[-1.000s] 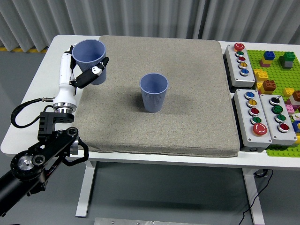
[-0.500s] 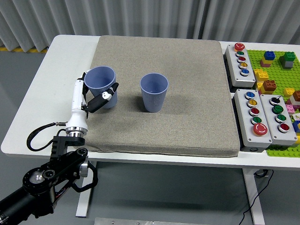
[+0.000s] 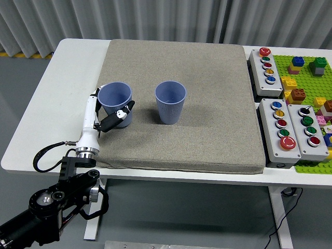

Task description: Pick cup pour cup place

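Two blue ribbed paper cups stand upright on the grey mat (image 3: 207,104). The left cup (image 3: 114,98) is at the mat's left side, and my left hand (image 3: 115,117) is shut on it, with white and black fingers wrapped around its lower wall. Its base is hidden by the fingers, so I cannot tell whether it touches the mat. The second cup (image 3: 170,101) stands free near the mat's middle, a short gap to the right of the held cup. My right hand is out of sight.
Several grey button boxes (image 3: 282,124) with coloured buttons sit along the mat's right edge. Beyond them lies a green baseplate (image 3: 311,78) with loose toy bricks. The white table's (image 3: 57,93) left strip is bare.
My left hand has carried the held cup from above the mat's left edge toward me and rightward, lowering it beside the middle cup. The middle cup has not moved.
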Robot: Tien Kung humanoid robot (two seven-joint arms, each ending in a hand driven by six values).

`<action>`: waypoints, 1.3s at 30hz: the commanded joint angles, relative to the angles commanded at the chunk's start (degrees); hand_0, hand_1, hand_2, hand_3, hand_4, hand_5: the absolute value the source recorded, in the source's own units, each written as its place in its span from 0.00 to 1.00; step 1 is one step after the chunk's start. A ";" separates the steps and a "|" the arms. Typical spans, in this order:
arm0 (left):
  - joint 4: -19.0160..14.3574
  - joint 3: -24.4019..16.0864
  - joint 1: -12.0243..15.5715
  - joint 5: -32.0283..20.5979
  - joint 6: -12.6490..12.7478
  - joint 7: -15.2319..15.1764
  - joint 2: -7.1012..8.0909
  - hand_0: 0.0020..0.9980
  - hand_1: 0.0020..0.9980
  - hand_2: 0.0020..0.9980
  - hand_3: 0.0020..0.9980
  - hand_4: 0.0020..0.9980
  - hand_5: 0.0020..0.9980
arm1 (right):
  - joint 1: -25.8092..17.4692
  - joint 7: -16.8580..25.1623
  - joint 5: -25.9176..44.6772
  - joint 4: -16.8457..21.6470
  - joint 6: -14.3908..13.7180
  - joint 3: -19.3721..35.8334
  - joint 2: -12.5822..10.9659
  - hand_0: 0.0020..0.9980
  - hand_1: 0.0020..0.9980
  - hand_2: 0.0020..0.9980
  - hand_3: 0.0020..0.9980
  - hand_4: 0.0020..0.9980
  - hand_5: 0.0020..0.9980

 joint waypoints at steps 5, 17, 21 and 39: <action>1.10 0.00 0.14 1.03 -0.16 -0.06 -0.11 0.67 0.64 0.67 0.67 0.83 0.35 | -0.04 -0.13 -0.27 0.03 0.03 0.14 0.07 0.64 0.60 0.51 0.58 0.00 0.00; 0.46 -1.06 1.01 4.86 -3.53 1.39 0.18 0.71 0.68 0.76 0.76 0.95 0.52 | 0.13 -0.09 -0.07 0.02 0.03 0.25 0.02 0.64 0.60 0.51 0.58 0.00 0.00; 0.59 -1.30 1.13 5.62 -4.44 1.99 0.22 0.71 0.69 0.79 0.80 0.95 0.52 | 0.13 -0.10 -0.15 0.02 0.07 0.23 0.01 0.64 0.60 0.51 0.58 0.00 0.00; 0.05 -1.86 2.03 8.71 -4.95 3.03 0.71 0.73 0.71 0.83 0.83 0.97 0.52 | 0.06 -0.14 -0.48 0.02 0.14 0.20 0.02 0.64 0.60 0.51 0.58 0.00 0.00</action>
